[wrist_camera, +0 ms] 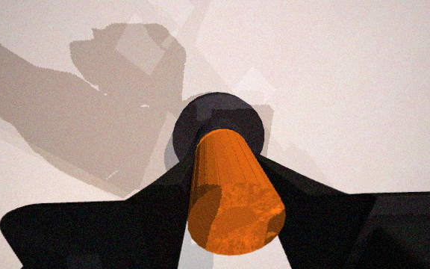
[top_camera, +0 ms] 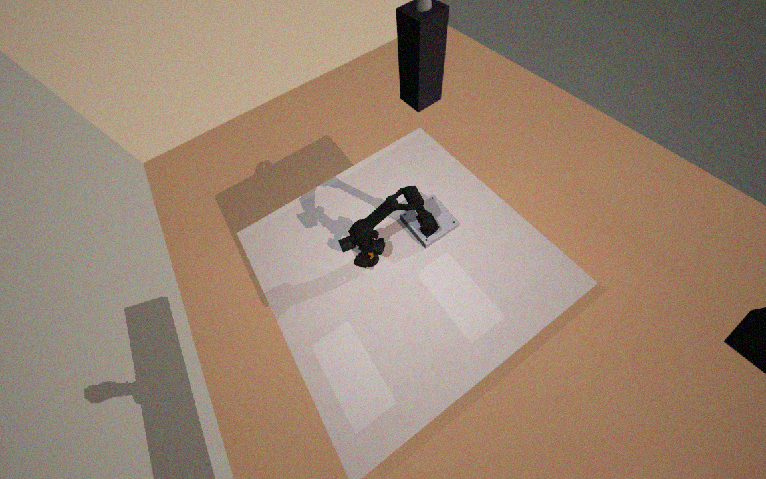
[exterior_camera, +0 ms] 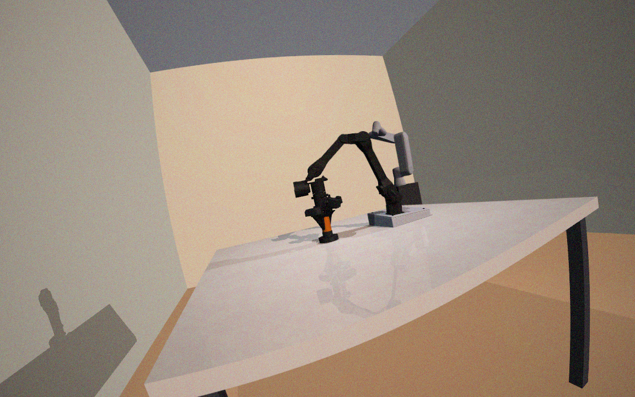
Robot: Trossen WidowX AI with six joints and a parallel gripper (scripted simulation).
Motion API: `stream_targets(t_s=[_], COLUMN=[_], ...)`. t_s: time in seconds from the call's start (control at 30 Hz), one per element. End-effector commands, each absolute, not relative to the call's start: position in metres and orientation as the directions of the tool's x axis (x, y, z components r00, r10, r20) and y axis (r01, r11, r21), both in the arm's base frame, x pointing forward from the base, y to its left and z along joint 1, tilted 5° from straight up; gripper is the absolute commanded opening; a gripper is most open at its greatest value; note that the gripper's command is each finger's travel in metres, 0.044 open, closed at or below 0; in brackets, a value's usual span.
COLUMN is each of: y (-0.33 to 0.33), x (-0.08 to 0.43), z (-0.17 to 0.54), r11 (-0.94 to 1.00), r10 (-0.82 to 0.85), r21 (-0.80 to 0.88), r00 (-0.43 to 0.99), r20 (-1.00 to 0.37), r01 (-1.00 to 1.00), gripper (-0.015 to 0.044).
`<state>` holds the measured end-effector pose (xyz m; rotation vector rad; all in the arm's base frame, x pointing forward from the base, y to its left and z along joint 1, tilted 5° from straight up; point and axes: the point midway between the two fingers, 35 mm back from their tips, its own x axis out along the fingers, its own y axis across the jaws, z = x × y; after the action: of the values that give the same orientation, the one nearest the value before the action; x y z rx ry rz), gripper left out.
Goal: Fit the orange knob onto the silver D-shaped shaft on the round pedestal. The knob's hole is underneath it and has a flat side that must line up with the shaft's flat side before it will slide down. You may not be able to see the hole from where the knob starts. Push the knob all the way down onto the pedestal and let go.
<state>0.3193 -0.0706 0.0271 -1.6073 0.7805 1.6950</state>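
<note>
The orange knob (top_camera: 371, 255) (exterior_camera: 327, 224) (wrist_camera: 231, 168) is upright between the fingers of my gripper (exterior_camera: 327, 229) (wrist_camera: 223, 159), which is shut on it and points down. The dark round pedestal (exterior_camera: 328, 239) (wrist_camera: 219, 100) stands on the table directly below the knob. In the exterior view the knob's lower end is at the pedestal's raised middle, with no silver shaft showing and no clear gap. The shaft, the knob's hole and both flat sides are hidden, so I cannot tell their alignment or whether the knob is fully seated.
The arm's grey base plate (top_camera: 446, 224) (exterior_camera: 411, 217) is bolted to the pale table (top_camera: 528, 285) (exterior_camera: 261, 306). A grey second arm (exterior_camera: 402, 153) on a dark column (top_camera: 421, 59) stands beyond the table. Shadows of the arm fall around the pedestal.
</note>
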Motion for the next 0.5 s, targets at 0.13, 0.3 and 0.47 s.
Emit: stream_targets(t_s=[0.13,0.3,0.47], y=[-0.0706,-0.0706,-0.0706], x=[0.3193,0.3193,0.3193], z=[0.0274,0.0274,0.0274], r11=[-0.599,-0.599,-0.599], r10=[0.064,0.064,0.064], r21=[-0.022,-0.022,-0.022], r00=[-0.021,-0.021,-0.021], r20=[-0.998,-0.998,-0.998], r01=[-0.8,-0.8,-0.8], gripper=[0.0157,0.0289,0.042])
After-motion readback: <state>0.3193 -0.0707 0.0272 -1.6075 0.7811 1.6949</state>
